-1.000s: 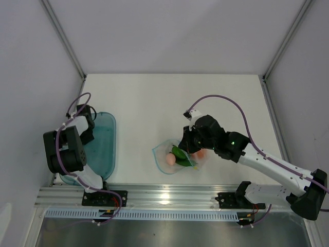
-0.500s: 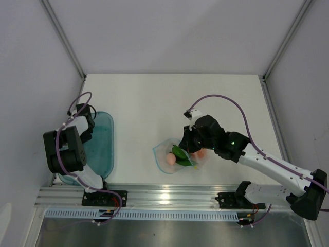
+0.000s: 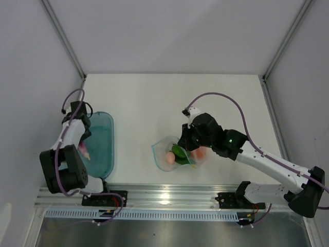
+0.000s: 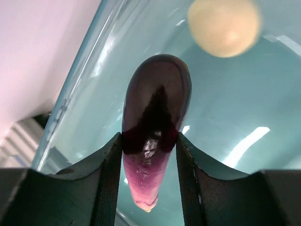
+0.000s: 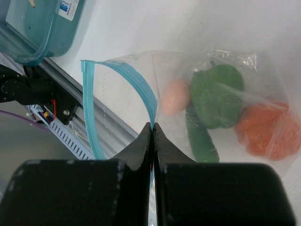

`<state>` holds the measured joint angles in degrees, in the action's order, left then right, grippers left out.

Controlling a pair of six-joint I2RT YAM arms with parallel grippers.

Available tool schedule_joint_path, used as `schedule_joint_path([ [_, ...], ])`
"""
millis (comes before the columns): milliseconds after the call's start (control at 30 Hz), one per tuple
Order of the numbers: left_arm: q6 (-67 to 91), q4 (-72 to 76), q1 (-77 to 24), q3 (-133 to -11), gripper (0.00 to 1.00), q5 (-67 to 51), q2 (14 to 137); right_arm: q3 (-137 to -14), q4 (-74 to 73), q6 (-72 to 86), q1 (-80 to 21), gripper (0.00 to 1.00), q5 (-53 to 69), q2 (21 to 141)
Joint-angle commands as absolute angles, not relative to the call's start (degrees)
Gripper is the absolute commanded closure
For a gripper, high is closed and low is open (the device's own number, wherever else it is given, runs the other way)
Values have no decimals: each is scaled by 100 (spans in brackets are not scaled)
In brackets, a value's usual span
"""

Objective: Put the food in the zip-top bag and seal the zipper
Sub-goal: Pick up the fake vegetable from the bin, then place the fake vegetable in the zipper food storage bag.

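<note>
My left gripper [image 4: 149,141] is shut on the purple eggplant [image 4: 155,117], holding it above the teal tray [image 4: 244,103]; its pale pink end points toward the camera. In the top view the left gripper [image 3: 82,145] hangs over the tray's left edge. A cream egg [image 4: 224,26] lies in the tray. My right gripper [image 5: 152,126] is shut on the light-blue zipper [image 5: 136,84] at the mouth of the zip-top bag [image 5: 235,61], which gapes open. Inside lie a green bell pepper [image 5: 217,96], an orange fruit [image 5: 267,129], a pinkish egg [image 5: 175,96] and a green pod [image 5: 201,136].
The teal tray [image 3: 103,139] sits at the table's left side by the wall. The bag [image 3: 169,160] lies near the front middle, close to the aluminium rail [image 3: 164,195]. The tray corner with a label [image 5: 68,7] shows in the right wrist view.
The left jaws narrowed onto the eggplant and the left arm rose and stretched toward the back over the tray. The right gripper stayed on the bag's mouth, shifting only slightly.
</note>
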<state>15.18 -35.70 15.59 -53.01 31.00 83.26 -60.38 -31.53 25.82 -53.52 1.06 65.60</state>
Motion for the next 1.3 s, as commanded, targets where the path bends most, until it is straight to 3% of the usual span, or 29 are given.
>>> schedule_joint_path([
  [0,2056,-3901,1486,-5282,99,2296,7525,-6363,-3129,2531,-5353,100,-165,6609],
  [200,2592,-4096,897,-5537,99,1416,6075,-6355,-3234,2601,-5352,100,-378,6697],
  [367,3163,-3464,71,-5476,99,-577,4844,-6477,-3296,2786,-5353,100,-334,6732],
  [567,3761,-892,-834,-4599,99,-2641,3852,-6662,-3401,2953,-5361,100,-246,6856],
  [667,4016,-91,-1325,-4237,99,-2996,3701,-6653,-3375,3085,-5361,100,-281,6768],
  [800,4534,316,-2081,-3938,100,-2507,3543,-6636,-3270,3252,-5361,100,-343,6724],
  [1000,4544,1421,-3831,-3016,99,49,3102,-6557,-2963,3568,-5361,100,-97,6750],
  [1267,4290,2846,-4526,-2681,99,527,3823,-6741,-2883,4183,-5291,100,491,6820],
])
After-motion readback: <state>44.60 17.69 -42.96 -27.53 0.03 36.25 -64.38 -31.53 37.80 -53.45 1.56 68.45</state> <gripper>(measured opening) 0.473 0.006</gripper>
